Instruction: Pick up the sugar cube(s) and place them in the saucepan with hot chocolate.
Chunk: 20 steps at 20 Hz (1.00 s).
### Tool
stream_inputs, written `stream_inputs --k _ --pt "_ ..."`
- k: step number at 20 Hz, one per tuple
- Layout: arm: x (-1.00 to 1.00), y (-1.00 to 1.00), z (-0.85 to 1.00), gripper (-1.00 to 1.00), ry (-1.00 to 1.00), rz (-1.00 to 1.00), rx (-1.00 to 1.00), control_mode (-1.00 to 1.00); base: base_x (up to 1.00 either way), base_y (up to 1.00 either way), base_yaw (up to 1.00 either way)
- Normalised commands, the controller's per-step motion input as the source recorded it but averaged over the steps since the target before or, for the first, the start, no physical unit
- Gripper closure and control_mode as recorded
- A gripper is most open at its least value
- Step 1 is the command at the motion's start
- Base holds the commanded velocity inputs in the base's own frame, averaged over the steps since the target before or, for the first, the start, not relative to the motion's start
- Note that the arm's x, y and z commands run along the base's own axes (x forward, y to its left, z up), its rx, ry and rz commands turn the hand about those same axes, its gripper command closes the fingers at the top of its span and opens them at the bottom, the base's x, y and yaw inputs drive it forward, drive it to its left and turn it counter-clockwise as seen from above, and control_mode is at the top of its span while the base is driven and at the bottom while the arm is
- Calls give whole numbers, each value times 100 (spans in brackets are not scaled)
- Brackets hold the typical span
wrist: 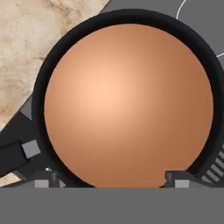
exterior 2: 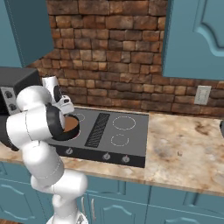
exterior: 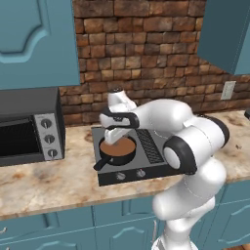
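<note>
The saucepan is round and black, full of smooth brown hot chocolate, with its short black handle pointing to the lower left of the hand view. It sits on the front left burner of the cooktop. My gripper hangs straight above the saucepan, open, its two fingertips wide apart with nothing between them. From the right base view, my arm covers part of the saucepan and the gripper points down over it. The sugar cube is on the counter to the right of the cooktop.
A black toaster oven stands on the counter left of the cooktop. The marble counter stretches to the right of the cooktop. A brick wall with an outlet runs behind, and blue cabinets hang above.
</note>
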Motion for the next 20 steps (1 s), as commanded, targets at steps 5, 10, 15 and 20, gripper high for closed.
stream_inputs --k 5,10,15,20 --pt "-20 -91 31 -100 0 -36 0 -100 0 0 0" --pt "-3 -100 30 -100 0 -49 0 -100 0 0 0" --pt "0 -100 19 -100 0 -51 0 -100 0 0 0" --pt "-28 -100 0 -100 -5 -47 0 -100 0 0 0"
